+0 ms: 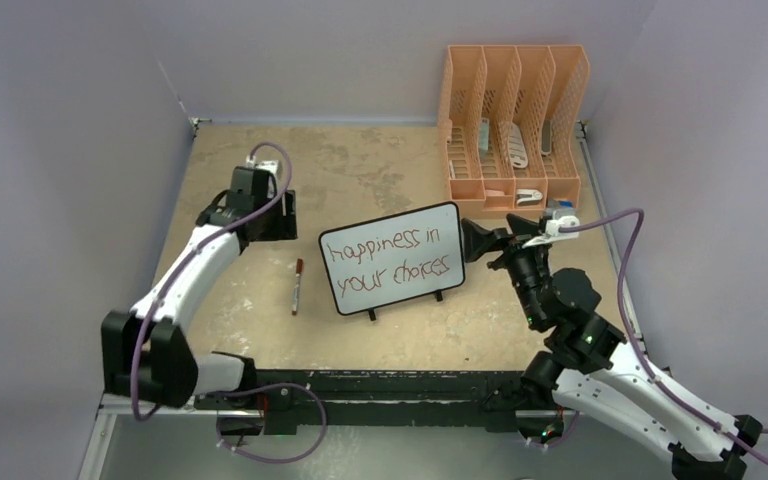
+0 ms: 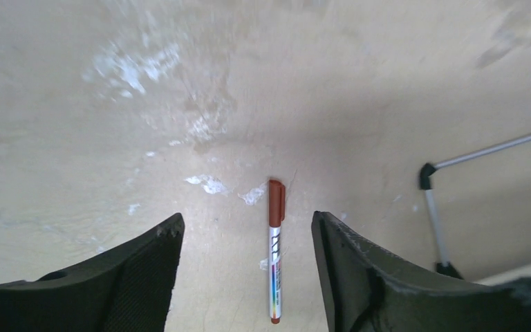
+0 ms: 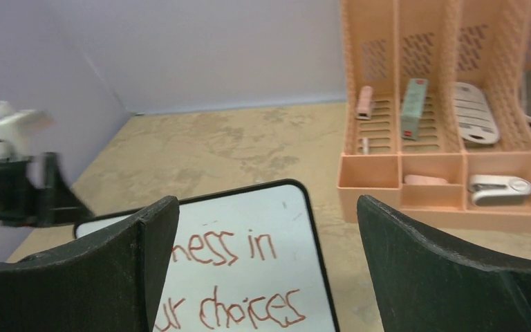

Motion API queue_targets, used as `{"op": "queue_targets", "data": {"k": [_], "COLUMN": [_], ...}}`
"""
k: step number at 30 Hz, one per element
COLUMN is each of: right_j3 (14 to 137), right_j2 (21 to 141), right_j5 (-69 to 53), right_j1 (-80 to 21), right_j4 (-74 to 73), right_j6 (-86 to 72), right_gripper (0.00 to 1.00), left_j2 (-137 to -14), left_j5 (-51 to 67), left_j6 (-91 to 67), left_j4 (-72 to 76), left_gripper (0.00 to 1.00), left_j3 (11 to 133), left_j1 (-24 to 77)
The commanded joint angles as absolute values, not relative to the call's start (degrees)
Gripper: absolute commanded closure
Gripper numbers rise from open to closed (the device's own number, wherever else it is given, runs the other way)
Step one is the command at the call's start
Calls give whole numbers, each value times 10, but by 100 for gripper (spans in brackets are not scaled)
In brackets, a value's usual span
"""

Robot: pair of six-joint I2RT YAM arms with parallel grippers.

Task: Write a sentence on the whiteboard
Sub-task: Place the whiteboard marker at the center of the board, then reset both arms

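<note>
My left end effector (image 2: 247, 221) is open over the marker (image 2: 274, 259) lying on the desk (image 1: 360, 170). My right end effector (image 3: 268, 205) is wide open beside the whiteboard (image 1: 392, 259) mid-desk, the sentence (image 1: 380, 243) on it; both hold nothing.

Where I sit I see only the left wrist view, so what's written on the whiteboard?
Observer: The whiteboard carries a sentence in two lines: "happiness in your choices".
Operator: Where's the right gripper?
Observer: The right gripper is open by the whiteboard's right edge; I cannot tell if they touch.
Operator: Anything behind it?
Observer: An orange organizer stands at the far right.
</note>
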State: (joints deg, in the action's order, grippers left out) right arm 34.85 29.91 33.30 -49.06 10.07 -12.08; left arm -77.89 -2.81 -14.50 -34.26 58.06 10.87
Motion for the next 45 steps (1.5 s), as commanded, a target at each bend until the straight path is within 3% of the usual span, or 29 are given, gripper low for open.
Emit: {"op": "queue_targets", "data": {"k": [1, 11, 21, 29, 45], "right_j3": [390, 447, 413, 371, 358], "right_j2": [301, 257, 200, 142, 142], "right_j5": [464, 569, 590, 587, 593], "right_j1": [-490, -490, -490, -490, -490], "right_j4": [77, 2, 37, 73, 82], "right_j6": [-141, -125, -59, -43, -36], "right_gripper": [1, 1, 1, 1, 1], "left_j2": [-652, -375, -200, -146, -126], "left_j5": [-59, -58, -136, -172, -146], "left_j6": [-165, -176, -148, -150, -160], "left_j4": [-302, -288, -283, -239, -202], "left_gripper": [33, 14, 11, 11, 9], "left_j3": [561, 509, 493, 422, 380], "left_j1": [104, 118, 165, 181, 181]}}
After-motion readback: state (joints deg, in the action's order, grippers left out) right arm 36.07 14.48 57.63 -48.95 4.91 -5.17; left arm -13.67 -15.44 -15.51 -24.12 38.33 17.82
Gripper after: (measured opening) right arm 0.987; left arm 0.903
